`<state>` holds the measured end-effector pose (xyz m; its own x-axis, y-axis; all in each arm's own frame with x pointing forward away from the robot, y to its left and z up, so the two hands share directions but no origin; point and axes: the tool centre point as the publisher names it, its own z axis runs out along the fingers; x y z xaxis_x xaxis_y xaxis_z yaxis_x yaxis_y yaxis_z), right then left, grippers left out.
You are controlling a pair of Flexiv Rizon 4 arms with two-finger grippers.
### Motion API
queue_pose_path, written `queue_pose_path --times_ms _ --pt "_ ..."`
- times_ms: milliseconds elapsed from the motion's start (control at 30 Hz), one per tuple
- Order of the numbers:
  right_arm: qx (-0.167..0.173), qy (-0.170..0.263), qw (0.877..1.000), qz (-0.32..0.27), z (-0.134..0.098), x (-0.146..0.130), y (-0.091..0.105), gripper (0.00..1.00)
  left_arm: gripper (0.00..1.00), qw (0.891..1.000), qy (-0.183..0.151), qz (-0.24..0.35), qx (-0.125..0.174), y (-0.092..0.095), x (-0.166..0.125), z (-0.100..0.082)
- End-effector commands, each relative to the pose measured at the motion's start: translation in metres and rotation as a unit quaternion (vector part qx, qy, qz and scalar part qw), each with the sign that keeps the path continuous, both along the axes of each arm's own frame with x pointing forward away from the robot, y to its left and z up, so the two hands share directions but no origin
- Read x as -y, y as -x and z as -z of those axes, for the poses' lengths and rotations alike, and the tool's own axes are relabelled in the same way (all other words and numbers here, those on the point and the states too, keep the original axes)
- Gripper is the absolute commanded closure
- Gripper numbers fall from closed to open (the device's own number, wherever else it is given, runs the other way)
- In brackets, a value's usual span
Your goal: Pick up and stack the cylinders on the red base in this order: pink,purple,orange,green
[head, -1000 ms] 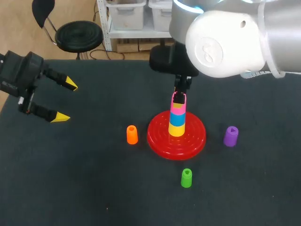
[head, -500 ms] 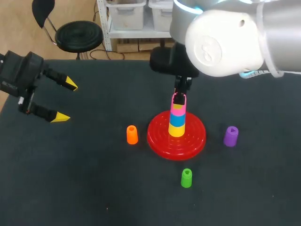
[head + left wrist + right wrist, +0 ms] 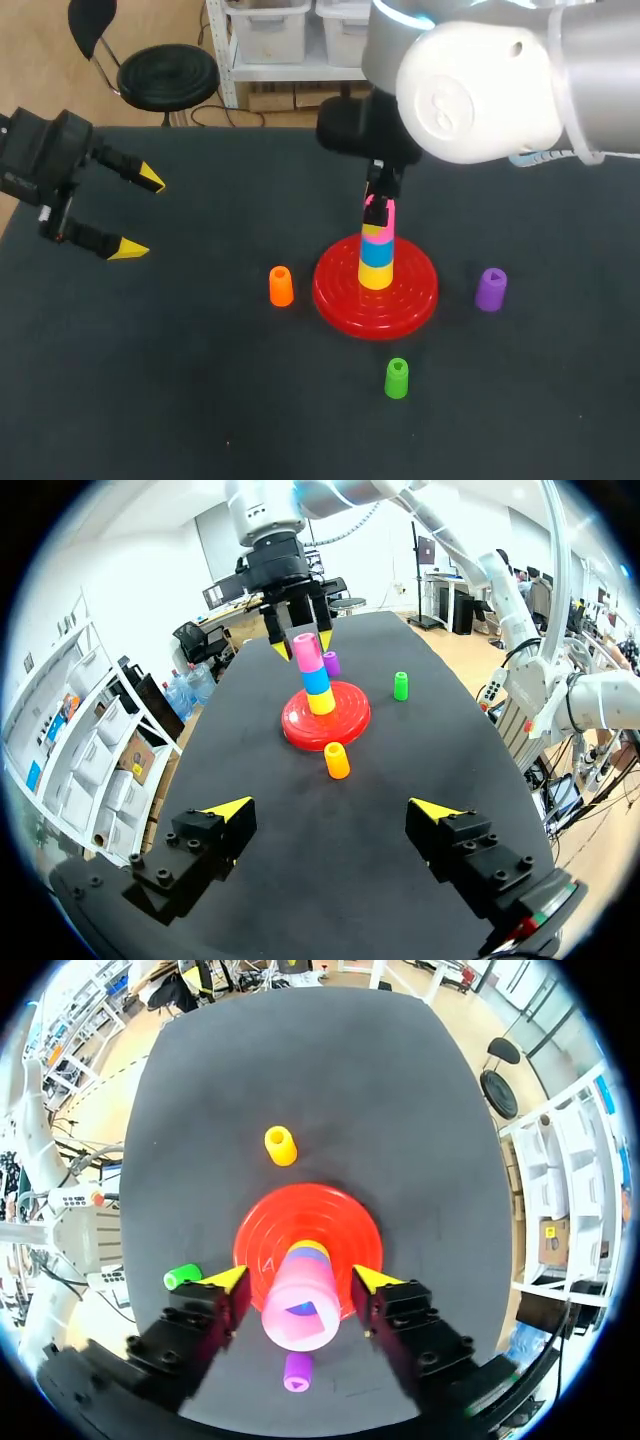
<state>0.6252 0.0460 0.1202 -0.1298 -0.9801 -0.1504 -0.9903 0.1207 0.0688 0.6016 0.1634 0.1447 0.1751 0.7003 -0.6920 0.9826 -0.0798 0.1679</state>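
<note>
Pink cylinder [image 3: 300,1310] crowns the yellow-and-blue stack [image 3: 376,262] on the red base [image 3: 265,1230], between the right gripper's [image 3: 300,1278] jaws; whether they clamp it I cannot tell. If it sits crooked, a careless withdrawal could drag it off or topple everything. Off to the side, the left gripper [image 3: 330,808] hangs over the surface with its jaws spread wide.

left hand [image 3: 140,215] spread wide, out at the left; right hand [image 3: 300,1278] parted, pointing down.

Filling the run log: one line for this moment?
right gripper: open, around pink atop stack | left gripper: open, empty | orange, purple, green: on table
</note>
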Motion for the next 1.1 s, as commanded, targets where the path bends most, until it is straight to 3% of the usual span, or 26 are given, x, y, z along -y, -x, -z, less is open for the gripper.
queue_pose_path --times_ms 33,333,700,900,1100 --pt "0.005 -0.004 1.0 0.001 -0.006 0.003 0.004 0.0 0.0 1.0 0.002 0.001 0.002 0.001 -0.001 0.001" --pt "0.043 -0.012 0.999 0.008 -0.032 0.009 0.0 0.0 0.0 1.0 0.002 0.001 0.002 0.001 -0.001 0.001" --pt "0.103 -0.026 0.993 0.049 -0.083 0.041 0.001 0.0 0.0 1.0 0.002 0.001 0.002 0.001 -0.001 0.001" --pt "0.102 -0.018 0.99 0.092 -0.081 0.07 0.008 0.0 0.0 1.0 0.002 0.001 0.002 0.001 -0.001 0.001" --pt "0.068 -0.002 0.988 0.139 -0.054 0.101 0.017 0.0 0.0 1.0 0.002 0.001 0.002 0.001 -0.001 0.001"
